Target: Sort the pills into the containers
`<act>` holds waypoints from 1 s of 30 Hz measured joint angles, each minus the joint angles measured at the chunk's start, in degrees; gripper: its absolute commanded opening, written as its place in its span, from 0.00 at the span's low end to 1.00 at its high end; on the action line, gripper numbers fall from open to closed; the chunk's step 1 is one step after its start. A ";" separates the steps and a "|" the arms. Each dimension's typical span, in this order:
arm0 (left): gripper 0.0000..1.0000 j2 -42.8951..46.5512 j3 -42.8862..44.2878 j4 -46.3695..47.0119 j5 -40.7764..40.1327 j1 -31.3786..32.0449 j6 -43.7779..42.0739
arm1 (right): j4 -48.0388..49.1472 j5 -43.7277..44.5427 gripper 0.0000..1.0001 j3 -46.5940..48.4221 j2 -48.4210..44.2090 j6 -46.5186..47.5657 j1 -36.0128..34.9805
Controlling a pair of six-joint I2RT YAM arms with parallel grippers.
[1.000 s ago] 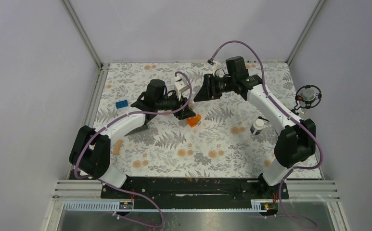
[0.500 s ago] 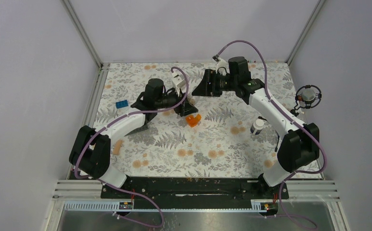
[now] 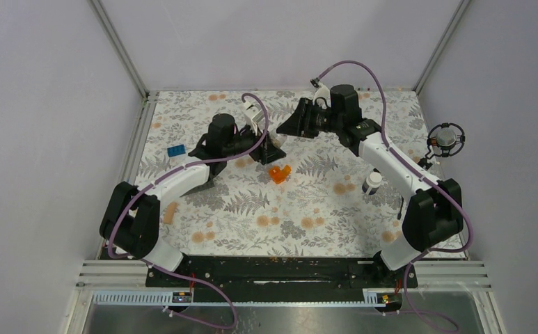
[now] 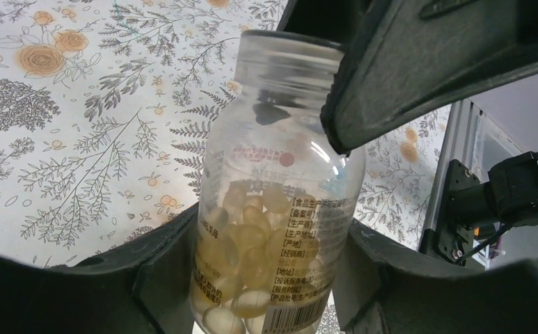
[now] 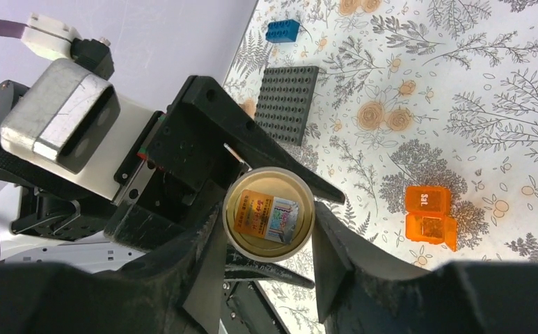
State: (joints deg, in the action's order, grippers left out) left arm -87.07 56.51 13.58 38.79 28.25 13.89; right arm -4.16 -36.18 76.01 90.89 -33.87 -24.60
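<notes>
The clear plastic bottle (image 4: pixel 280 174), part full of round tan pills (image 4: pixel 248 240), is held up off the flowery table cloth (image 4: pixel 57 139), over the far half of the table. The black left gripper (image 4: pixel 271 240) squeezes the bottle's fat lower part, one finger on each side. Seen from the top, that arm comes in from 9 o'clock.

The bottle's long way runs from that hold to its mouth, and the mouth has a lid on it. The mouth looks right at the black right gripper (image 5: pixel 269 226), which comes in from 2 o'clock. Its fingers sit close on both sides of the rim. I cannot tell if they pinch the rim or just stand beside it.

The small orange see-through box (image 3: pixel 278 172) lies open on the cloth, near the bottle at about 6 o'clock. I think the next move depends on the mouth and the right gripper being lined up like this.
</notes>
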 measured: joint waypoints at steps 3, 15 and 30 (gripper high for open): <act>0.77 0.04 0.00 0.46 -1.53 0.00 1.07 | -0.42 0.15 0.15 0.02 0.00 0.70 -0.02; 0.39 1.20 0.09 0.94 -3.04 0.17 2.23 | -4.66 0.66 0.17 1.07 0.02 4.90 -0.28; 0.00 1.18 0.39 -0.94 -2.86 0.15 1.42 | -2.89 3.89 0.61 2.40 0.76 -1.03 -0.72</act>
State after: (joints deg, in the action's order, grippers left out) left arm -85.89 56.90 12.64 35.92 28.40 15.31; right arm -7.05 -32.29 78.41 91.66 -34.89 -25.32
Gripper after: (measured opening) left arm 0.545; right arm 0.658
